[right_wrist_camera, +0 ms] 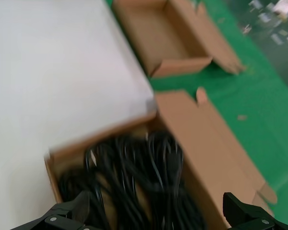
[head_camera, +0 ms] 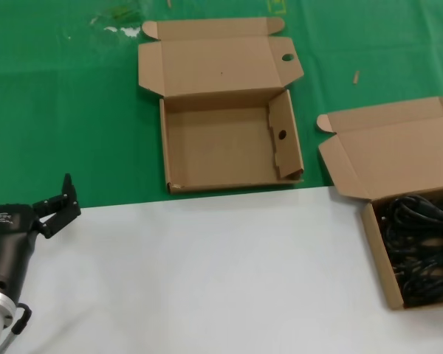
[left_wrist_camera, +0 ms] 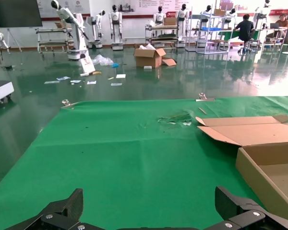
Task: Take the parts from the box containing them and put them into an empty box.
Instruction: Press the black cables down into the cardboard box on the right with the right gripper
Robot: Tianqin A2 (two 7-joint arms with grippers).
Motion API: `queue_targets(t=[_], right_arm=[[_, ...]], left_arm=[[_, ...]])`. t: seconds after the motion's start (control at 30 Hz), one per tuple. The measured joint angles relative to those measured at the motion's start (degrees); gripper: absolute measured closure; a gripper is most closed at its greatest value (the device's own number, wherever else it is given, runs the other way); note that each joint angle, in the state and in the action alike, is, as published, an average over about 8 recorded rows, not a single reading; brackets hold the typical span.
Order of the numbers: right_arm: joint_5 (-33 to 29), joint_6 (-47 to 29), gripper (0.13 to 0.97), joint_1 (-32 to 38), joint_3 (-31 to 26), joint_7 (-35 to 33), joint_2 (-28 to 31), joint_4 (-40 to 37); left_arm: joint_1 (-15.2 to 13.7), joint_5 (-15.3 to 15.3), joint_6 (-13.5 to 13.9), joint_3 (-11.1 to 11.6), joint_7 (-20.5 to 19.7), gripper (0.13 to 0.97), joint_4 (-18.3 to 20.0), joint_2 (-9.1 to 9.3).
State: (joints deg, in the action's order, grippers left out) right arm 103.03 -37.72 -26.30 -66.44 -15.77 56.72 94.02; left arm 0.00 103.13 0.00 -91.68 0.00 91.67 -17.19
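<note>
Starting the first pick, by the look of it: the right gripper (right_wrist_camera: 153, 215) hangs above the box containing them (head_camera: 379, 254), jaws spread wide, nothing held; it is out of the head view. The parts (head_camera: 421, 247), black coiled cords, all lie tangled inside that box at the right edge of the tabletop (head_camera: 207, 273). The empty box (head_camera: 229, 144) sits well apart, on the green cloth, with nothing in it. Left gripper (head_camera: 57, 206) is parked low left over the tabletop, jaws apart, idle. Next move likely needs a straight descent onto one bundle, closing on a single coil, not the tangle.
</note>
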Motion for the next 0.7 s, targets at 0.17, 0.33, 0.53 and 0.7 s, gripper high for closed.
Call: queue_targets(t=[0.17,0.33,0.53,0.7], right_arm=[[-4.25,1.84,0.129,7.52,-7.20,-0.60,1.25,-5.86],[-7.85,3.65,0.129,15.41,-14.11,0.29,0.44,-10.09],[-11.03,5.09,0.137,22.77,-20.12,2.23,-0.85,-12.45],[-12.37,5.78,0.159,26.10,-23.01,3.45,-1.26,-12.89]], left_arm=[[0.00,0.00,0.00,0.00,0.00,0.132,0.00,0.00],[0.00,0.00,0.00,0.00,0.00,0.132,0.00,0.00],[0.00,0.00,0.00,0.00,0.00,0.132,0.00,0.00],[0.00,0.00,0.00,0.00,0.00,0.132,0.00,0.00]])
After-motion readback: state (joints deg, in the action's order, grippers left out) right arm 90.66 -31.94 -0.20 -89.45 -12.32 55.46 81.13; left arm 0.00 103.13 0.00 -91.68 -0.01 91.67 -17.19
